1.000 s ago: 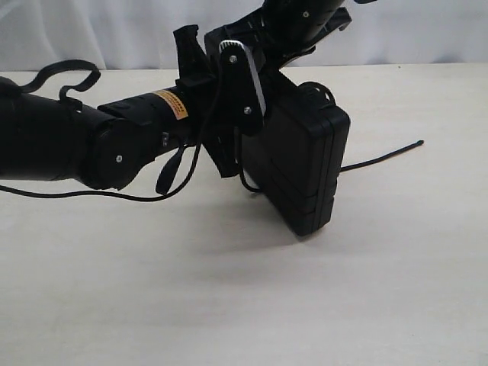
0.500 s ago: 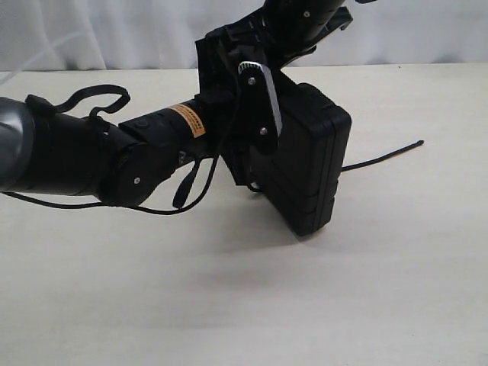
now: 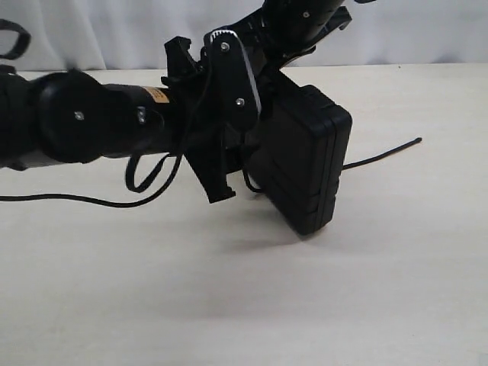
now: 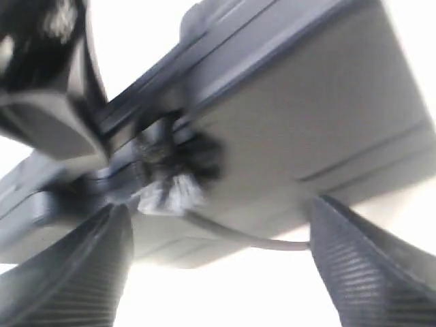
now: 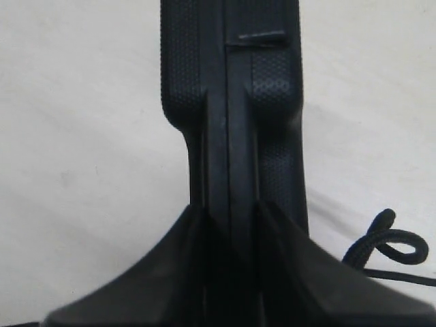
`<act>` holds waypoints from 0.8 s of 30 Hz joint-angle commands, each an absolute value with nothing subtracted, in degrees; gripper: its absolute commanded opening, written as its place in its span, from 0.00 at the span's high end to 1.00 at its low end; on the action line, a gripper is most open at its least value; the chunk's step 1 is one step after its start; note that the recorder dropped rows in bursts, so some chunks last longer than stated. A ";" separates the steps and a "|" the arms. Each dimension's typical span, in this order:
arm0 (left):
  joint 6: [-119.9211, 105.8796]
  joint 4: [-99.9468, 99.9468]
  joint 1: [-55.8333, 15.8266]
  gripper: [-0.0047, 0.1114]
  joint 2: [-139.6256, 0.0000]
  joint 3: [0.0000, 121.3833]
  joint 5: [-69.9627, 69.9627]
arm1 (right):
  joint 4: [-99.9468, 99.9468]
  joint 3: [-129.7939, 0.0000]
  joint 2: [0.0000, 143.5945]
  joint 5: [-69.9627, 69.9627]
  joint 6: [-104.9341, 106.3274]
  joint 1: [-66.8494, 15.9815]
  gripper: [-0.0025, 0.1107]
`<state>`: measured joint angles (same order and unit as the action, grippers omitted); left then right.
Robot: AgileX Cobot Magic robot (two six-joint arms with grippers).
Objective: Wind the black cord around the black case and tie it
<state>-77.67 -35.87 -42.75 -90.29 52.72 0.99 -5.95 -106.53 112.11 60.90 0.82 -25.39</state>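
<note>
Case clamped in right end effector; left end effector spread wide near frayed cord end.

L arm is showing matte black rounded shells w/ silver screws — yellow label is sitting on the forearm. Glossy black cable is looping beneath. L gripper is wearing ribbed dark fingers.

bright even light, soft shadows, blurred and overexposed left wrist view
</note>
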 commanded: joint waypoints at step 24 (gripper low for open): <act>-62.58 -36.73 -22.61 0.96 -80.67 52.64 -11.30 | 1.11 -94.44 112.60 49.28 -6.92 -38.82 0.93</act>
<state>-63.12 -36.35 -22.71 -80.97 52.72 -10.83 1.40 -97.36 111.39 47.76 -5.68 -38.32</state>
